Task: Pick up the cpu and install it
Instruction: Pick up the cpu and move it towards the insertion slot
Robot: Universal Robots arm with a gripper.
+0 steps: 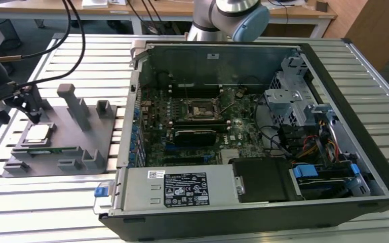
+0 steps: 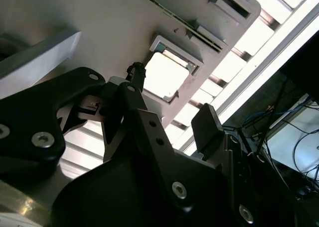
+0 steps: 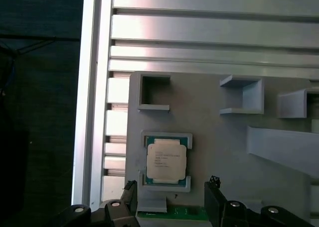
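Observation:
The cpu (image 1: 38, 134) is a small silver square chip lying flat in a shallow holder on the grey fixture plate (image 1: 63, 139), at the exterior view's left. My gripper (image 1: 33, 115) hangs just above it, a little toward the back. In the first wrist view the cpu (image 3: 166, 160) lies just ahead of my gripper (image 3: 172, 191), whose black fingers (image 3: 213, 186) stand wider apart than the chip, open with nothing between them. The second wrist view shows the cpu (image 2: 162, 75) as a bright square just beyond a fingertip (image 2: 135, 71).
A green memory stick (image 1: 42, 150) lies on the plate beside the cpu. Grey upright posts (image 1: 75, 104) rise from the plate. The open computer case (image 1: 356, 96) holds the motherboard with its square socket (image 1: 201, 109). The slatted metal table (image 1: 39, 202) ends close to the plate.

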